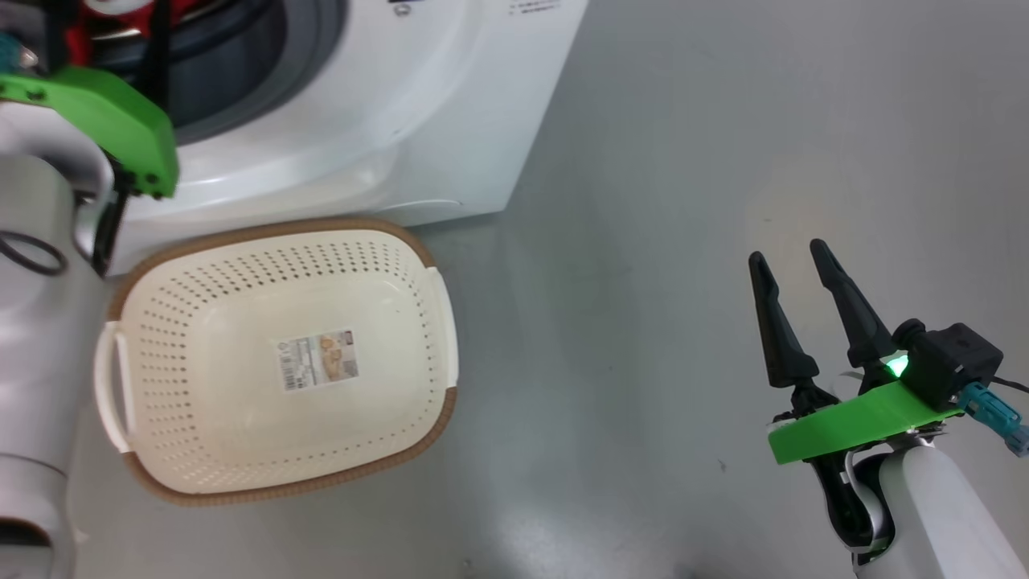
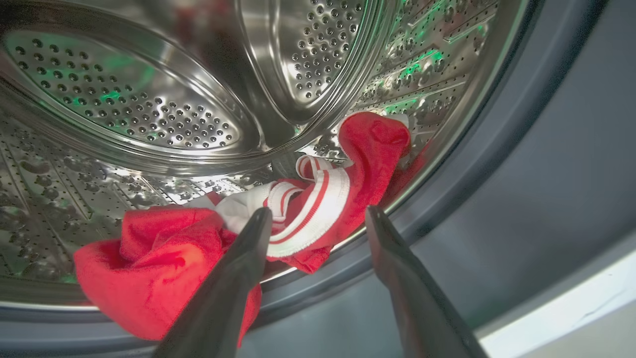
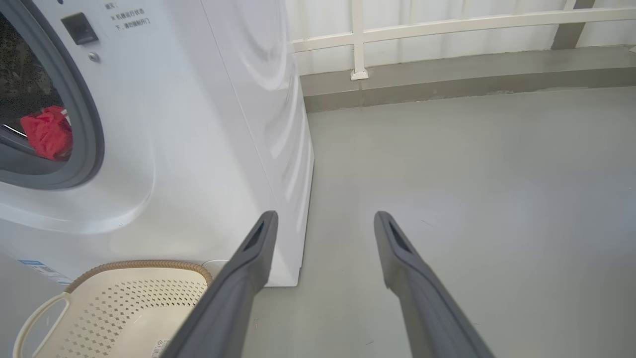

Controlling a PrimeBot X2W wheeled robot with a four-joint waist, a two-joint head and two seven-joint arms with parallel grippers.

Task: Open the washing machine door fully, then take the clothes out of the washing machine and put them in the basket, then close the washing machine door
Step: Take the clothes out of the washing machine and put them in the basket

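A: Which arm is nearer the bright red fabric clothes (image 2: 144, 258) with white striped trim?

B: The left gripper (image 2: 318, 219). It points into the perforated steel drum (image 2: 124, 99) of the white box-shaped washing machine (image 1: 362, 121), fingers (image 2: 233, 288) spread wide, grasping nothing. The right gripper (image 1: 788, 253), equally released, hangs over the grey floor (image 1: 643, 322), well apart on the right.

A: Where is the heap?

B: Straight ahead, bunched at the drum's near lip by the grey rubber gasket (image 2: 497, 189), its long axis along that lip. The striped band lies between the fingers.

A: And the cream perforated plastic basket (image 1: 281, 227) with the brown rim?

B: Empty, on the floor just in front of the machine
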